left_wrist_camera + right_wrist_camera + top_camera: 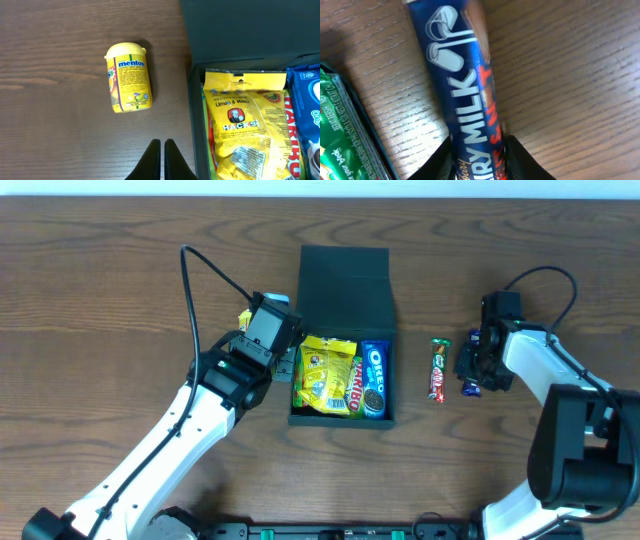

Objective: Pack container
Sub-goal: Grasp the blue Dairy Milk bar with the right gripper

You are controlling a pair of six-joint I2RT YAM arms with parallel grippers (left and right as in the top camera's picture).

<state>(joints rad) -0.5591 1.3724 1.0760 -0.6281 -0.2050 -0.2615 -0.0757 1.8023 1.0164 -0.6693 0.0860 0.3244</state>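
The dark teal container (343,275) stands mid-table with its lid open at the back. It holds a yellow Hacks bag (328,375), a Haribo packet (354,385) and a blue Oreo pack (375,380). My left gripper (162,146) is shut and empty, just outside the container's left wall (197,125). A yellow Mentos bottle (128,77) lies on the table ahead of it. My right gripper (477,155) is to the right of the container, with a finger pressed on each side of a blue Dairy Milk bar (462,85) that lies on the table.
A green and red chocolate bar (438,368) lies between the container and my right gripper; its green wrapper (340,130) shows at the left edge of the right wrist view. The Mentos bottle (243,318) is partly hidden under my left arm in the overhead view.
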